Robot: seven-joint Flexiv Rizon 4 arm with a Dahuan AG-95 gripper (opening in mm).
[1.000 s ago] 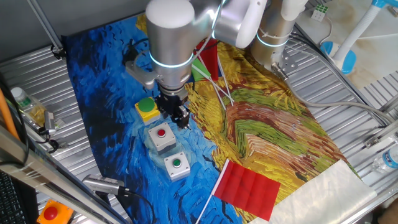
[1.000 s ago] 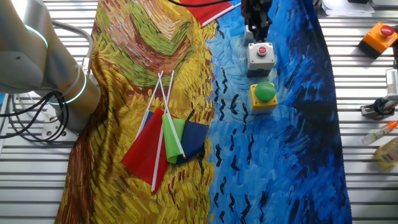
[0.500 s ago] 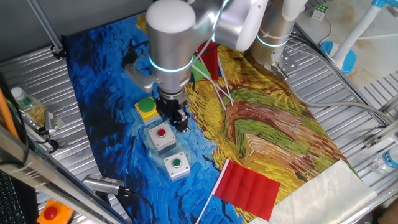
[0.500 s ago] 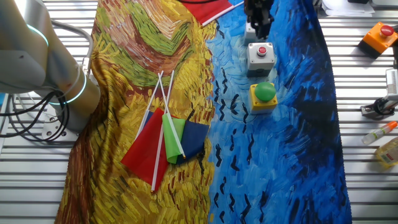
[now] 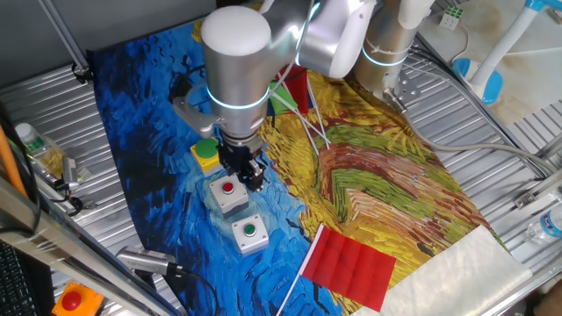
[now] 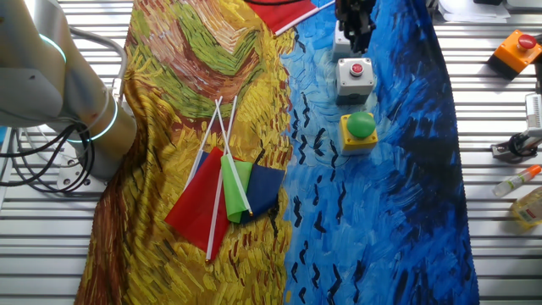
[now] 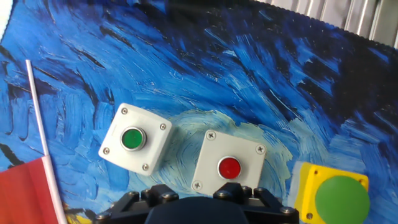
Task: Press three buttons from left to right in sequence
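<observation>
Three button boxes lie in a row on the blue part of the painted cloth. The yellow box with the green dome is partly behind my arm. Beside it are the grey box with the red cap and the grey box with the green cap. My gripper hangs just over the far edge of the red-cap box. The hand view shows the green-cap box, the red-cap box and the yellow box above the dark gripper body; no fingertips show. In the other fixed view the yellow box and red-cap box show.
An orange box with a red button sits at the table's near left corner. Small flags lie on the yellow part of the cloth, and a red flag lies near the green-cap box. Bottles stand at the cloth's side.
My arm has shifted a little away from the yellow box side, along the row and lower, so the gripper now hangs nearer the red-cap box. The boxes have not moved.
</observation>
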